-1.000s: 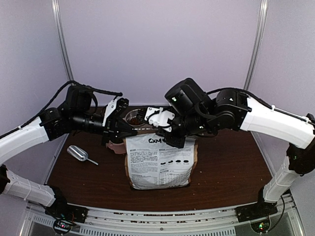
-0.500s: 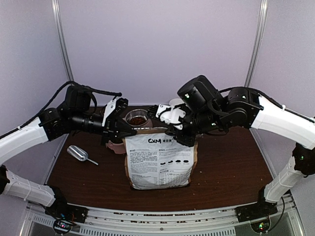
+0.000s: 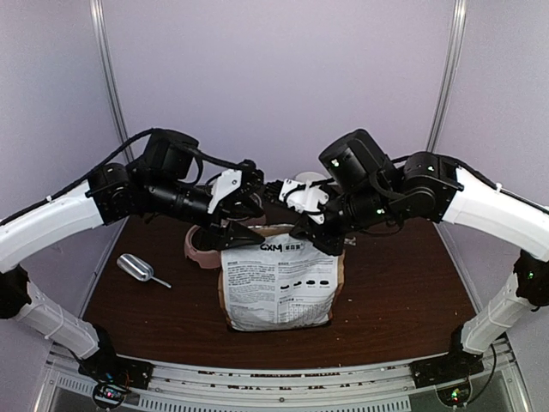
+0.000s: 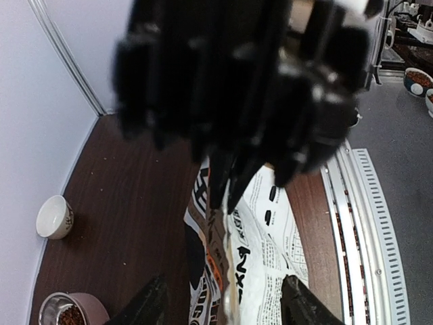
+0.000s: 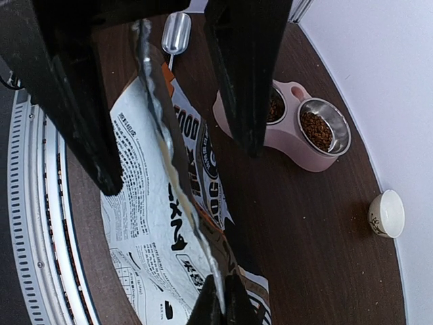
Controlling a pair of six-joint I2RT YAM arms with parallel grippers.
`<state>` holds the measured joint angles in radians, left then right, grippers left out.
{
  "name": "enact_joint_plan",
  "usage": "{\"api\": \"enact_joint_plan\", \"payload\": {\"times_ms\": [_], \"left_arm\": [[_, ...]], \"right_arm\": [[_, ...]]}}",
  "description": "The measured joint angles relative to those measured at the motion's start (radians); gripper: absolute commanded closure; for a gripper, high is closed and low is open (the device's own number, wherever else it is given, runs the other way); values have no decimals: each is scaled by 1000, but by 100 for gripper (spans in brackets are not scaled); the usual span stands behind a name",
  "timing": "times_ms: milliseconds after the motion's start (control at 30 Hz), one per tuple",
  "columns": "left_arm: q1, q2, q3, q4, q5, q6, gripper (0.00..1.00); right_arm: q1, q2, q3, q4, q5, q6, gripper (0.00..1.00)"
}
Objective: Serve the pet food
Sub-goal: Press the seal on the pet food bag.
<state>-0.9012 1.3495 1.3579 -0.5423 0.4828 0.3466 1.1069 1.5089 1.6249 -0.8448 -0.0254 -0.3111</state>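
The white-and-brown printed bag (image 3: 276, 283) stands upright in the middle of the table. My right gripper (image 5: 222, 310) (image 3: 320, 243) is shut on the right end of the bag's top edge (image 5: 169, 156). My left gripper (image 4: 223, 310) (image 3: 244, 209) is open above the left end of the top edge, one finger on each side and neither touching it. Pet food (image 5: 315, 129) fills both bowls of the pink feeder (image 5: 287, 145) behind the bag. In the top view the left gripper hides most of the feeder (image 3: 199, 251).
A metal scoop (image 3: 137, 268) lies on the table left of the bag. A small white cup (image 5: 385, 213) (image 4: 54, 217) stands near the back wall. Walls close the table at the back and both sides, and a slotted rail (image 4: 369, 230) runs along the near edge.
My left gripper has opened and swung right, over the bag's top edge and in front of the feeder. My right gripper stayed shut on the bag and shifted slightly right.
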Motion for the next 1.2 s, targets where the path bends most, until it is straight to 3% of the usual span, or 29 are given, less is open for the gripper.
{"api": "enact_joint_plan", "payload": {"times_ms": [267, 433, 633, 800, 867, 1033, 1067, 1167, 1200], "left_arm": [[-26, 60, 46, -17, -68, 23, 100], [-32, 60, 46, -20, -82, 29, 100], [-33, 44, 24, -5, -97, 29, 100], [-34, 31, 10, 2, -108, 26, 100], [-34, 31, 9, 6, -110, 24, 100], [-36, 31, 5, 17, -116, 18, 100], [-36, 31, 5, 18, -118, 14, 96], [-37, 31, 6, 17, -124, -2, 59], [-39, 31, 9, 16, -128, -6, 54]], "right_arm": [[-22, -28, -45, 35, -42, 6, 100], [-31, -33, -61, 55, -49, 5, 100], [-32, -51, -82, 69, -32, -1, 87], [-34, -93, -116, 71, 8, -5, 91], [-36, -112, -133, 72, 16, -7, 100], [-36, -130, -159, 87, 19, -16, 100], [-36, -132, -164, 92, 19, -17, 100], [-37, -143, -180, 110, 12, -14, 100], [-38, -150, -187, 114, 3, -13, 100]]}}
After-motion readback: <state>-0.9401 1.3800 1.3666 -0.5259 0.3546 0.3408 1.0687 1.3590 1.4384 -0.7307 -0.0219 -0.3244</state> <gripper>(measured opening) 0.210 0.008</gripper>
